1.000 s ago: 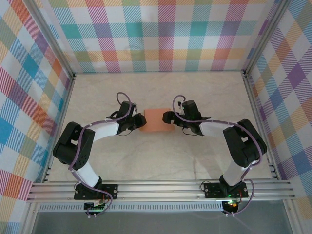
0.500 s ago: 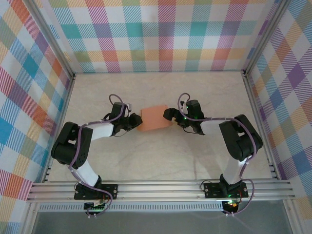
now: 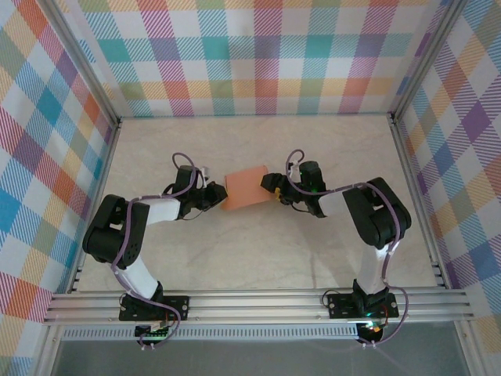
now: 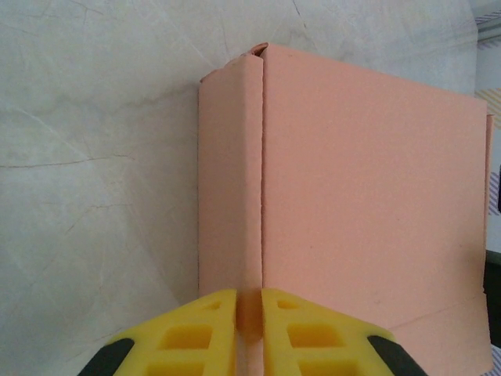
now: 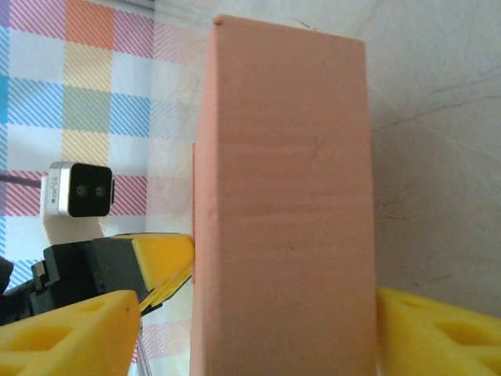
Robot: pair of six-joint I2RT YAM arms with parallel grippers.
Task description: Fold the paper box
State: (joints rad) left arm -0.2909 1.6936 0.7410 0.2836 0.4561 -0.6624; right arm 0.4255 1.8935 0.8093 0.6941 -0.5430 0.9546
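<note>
Surface: pale marbled top (image 3: 313, 149), plaid walls (image 3: 258, 55) around it.

Item: paper box (image 3: 247, 188), salmon-orange, formed into a block, mid-surface between the arms.

Left pincer (image 4: 249, 313): closed tight on a thin seam flap at the box's edge.

Right pincer (image 5: 250, 305): spread wide, straddling the opposite end, one finger touching, the other clear.

Change: within the last second the box has shifted slightly away and skewed, its right end farther back.

Judgement: folding looks nearly done, and the seam is probably being pressed.

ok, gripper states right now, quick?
Left gripper: closed on a flap edge of the box.
Right gripper: open, fingers either side of the box, with a gap at one finger.
</note>
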